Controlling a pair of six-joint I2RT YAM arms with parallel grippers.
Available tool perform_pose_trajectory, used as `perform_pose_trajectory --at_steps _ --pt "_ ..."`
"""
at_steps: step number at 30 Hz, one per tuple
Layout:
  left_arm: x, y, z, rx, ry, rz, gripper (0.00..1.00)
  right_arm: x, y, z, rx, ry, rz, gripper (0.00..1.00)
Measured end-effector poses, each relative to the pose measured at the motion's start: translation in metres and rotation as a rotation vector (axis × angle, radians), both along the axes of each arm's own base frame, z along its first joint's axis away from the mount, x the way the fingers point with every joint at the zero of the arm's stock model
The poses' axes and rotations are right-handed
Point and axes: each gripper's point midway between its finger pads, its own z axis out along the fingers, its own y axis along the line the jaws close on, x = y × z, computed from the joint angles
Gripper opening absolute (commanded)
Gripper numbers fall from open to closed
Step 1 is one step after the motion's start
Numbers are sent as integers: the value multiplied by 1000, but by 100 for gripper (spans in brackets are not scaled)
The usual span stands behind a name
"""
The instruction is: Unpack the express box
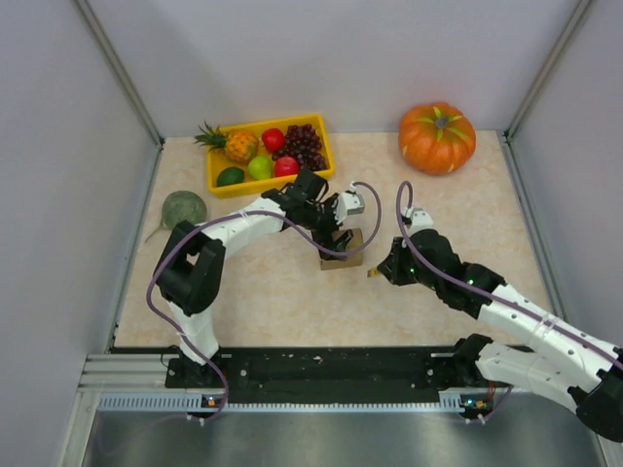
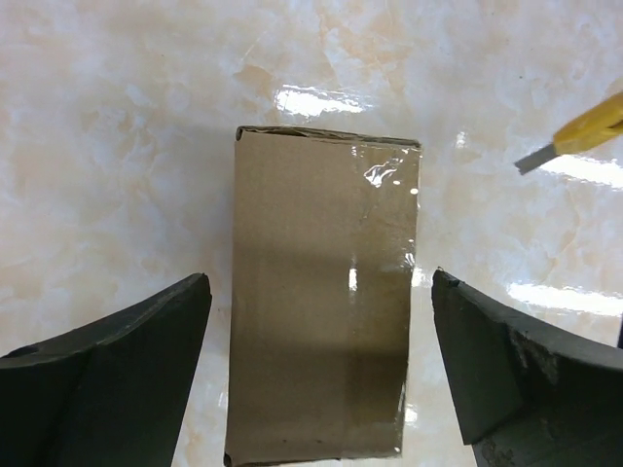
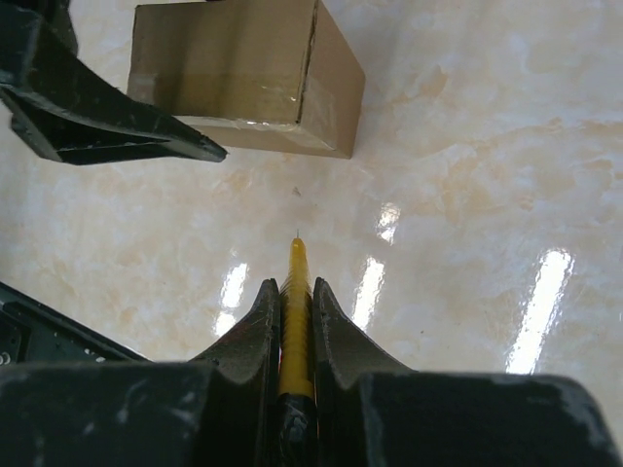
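From the top camera, the small flat brown cardboard express box (image 1: 343, 249) lay near the middle of the pale marble-patterned desk (image 1: 282, 302), well apart from the yellow plastic fruit tray (image 1: 238, 191) and the orange pumpkin (image 1: 437, 137). The left arm (image 1: 243, 224) reached over it from the tray side, and the right arm (image 1: 438, 265) stood just beside it on the other side. With both arms so near one small box, they could knock each other if they moved together.

In the left wrist view, the jaws of the left arm stood wide, one on each side of the box (image 2: 321, 311) and touching neither. Shiny clear tape (image 2: 384, 175) covered the right part of its top. The grey blade of a yellow utility knife (image 2: 576, 136) showed at the upper right, apart from the box. As nothing held the box, I judge a push from the blade would slide or turn it on the smooth desk instead of cutting the tape.

In the right wrist view, the jaws of the right arm were closed tight on the thin knife (image 3: 294, 321), its tip pointing toward the box (image 3: 243, 78) with bare desk between. A black finger (image 3: 107, 131) of the left arm was just beside the box, so a badly aimed stroke could hit it. The knife could also twist in such a narrow hold, and a too deep cut might harm whatever was inside, which I could not see
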Motion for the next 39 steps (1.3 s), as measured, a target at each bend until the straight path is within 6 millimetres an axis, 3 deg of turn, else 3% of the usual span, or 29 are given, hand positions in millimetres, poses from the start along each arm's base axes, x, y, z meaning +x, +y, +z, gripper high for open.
perform_pose_trajectory --at_steps 4,11,13,16,19,22,25,26,32,37,39 --pt "-5 -2 16 -41 9 8 99 3 -2 -4 -13 9 -30 0" --pt "-3 -11 87 -206 -98 31 99 8 0 -19 -36 51 -59 0" --pt "5 -10 101 -230 -139 88 99 11 3 -20 -28 52 -64 0" --pt "34 3 105 -187 -167 309 99 19 11 -23 -13 49 -73 0" --pt "73 26 95 -89 -157 551 99 26 18 -28 -9 58 -86 0" --pt "101 52 77 -10 -133 751 87 37 24 -31 -9 59 -110 0" --pt "107 77 51 64 -61 884 74 47 27 -29 -7 47 -147 0" --pt "108 84 42 87 -34 918 65 50 26 -28 -7 40 -158 0" --pt "93 100 -16 207 167 963 55 70 29 -17 -32 0 -205 0" --pt "60 89 -37 189 313 891 52 92 41 -8 -47 -38 -208 0" --pt "39 87 -45 177 381 860 53 101 47 -4 -55 -53 -199 0"
